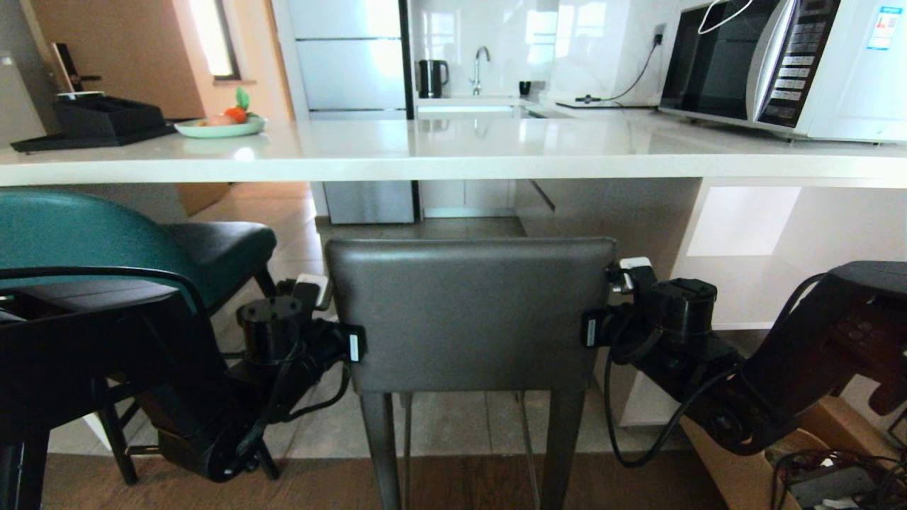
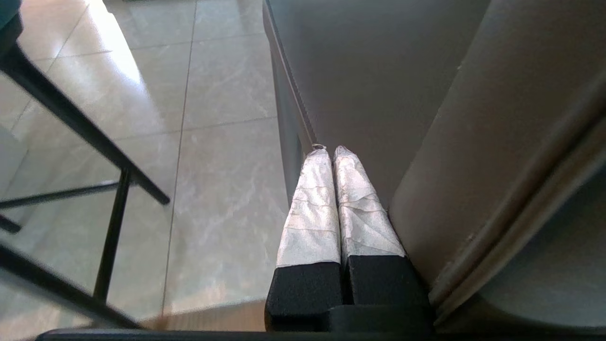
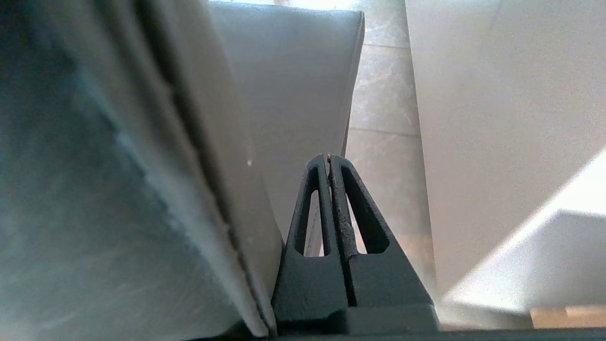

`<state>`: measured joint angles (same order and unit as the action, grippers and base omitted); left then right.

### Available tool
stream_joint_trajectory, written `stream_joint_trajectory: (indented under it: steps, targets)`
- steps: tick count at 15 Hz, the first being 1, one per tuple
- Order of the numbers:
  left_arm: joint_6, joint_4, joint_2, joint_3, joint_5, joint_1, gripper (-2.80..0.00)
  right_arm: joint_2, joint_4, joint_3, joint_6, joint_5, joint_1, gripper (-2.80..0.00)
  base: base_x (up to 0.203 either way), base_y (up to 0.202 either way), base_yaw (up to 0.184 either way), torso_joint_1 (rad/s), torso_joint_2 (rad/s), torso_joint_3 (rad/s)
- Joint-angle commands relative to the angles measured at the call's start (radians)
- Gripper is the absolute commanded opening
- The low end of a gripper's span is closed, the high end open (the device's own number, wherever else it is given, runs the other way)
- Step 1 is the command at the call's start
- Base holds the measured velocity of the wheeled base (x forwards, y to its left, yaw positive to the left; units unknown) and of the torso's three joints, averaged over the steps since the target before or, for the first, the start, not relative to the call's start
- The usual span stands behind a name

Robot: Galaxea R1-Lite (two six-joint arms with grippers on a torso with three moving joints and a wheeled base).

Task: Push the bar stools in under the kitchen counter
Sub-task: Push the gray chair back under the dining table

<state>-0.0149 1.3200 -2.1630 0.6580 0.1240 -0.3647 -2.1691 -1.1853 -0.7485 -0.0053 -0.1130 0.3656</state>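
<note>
Bracing the grey stool [image 1: 471, 312] from both sides, facing the tabletop [image 1: 453, 152].

I have the left gripper [image 2: 330, 154] and right gripper [image 3: 329, 158] flanking its backrest, jaws closed, so flat fingers push rather than grip. The teal stool [image 1: 78, 234] waits left of it, also not under.

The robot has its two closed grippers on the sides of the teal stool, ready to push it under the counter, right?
Not quite. The head view shows the left gripper and right gripper, both shut, beside the grey stool, not the teal stool, before the counter.
</note>
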Motion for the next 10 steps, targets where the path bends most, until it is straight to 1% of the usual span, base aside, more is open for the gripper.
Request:
stream_joint_trajectory:
  steps: [1,10]
  targets:
    - [0.001,0.008,-0.001,0.005,0.000,-0.003,-2.80,-0.005,-0.006,0.001,-0.001,-0.002,0.001,-2.80,0.192,0.000,0.002,0.003,0.00,0.002]
    - [0.001,0.008,0.002,-0.005,0.000,-0.010,-2.80,0.000,-0.007,0.001,-0.001,-0.002,0.001,-2.80,0.190,0.000,0.002,0.003,0.00,0.004]
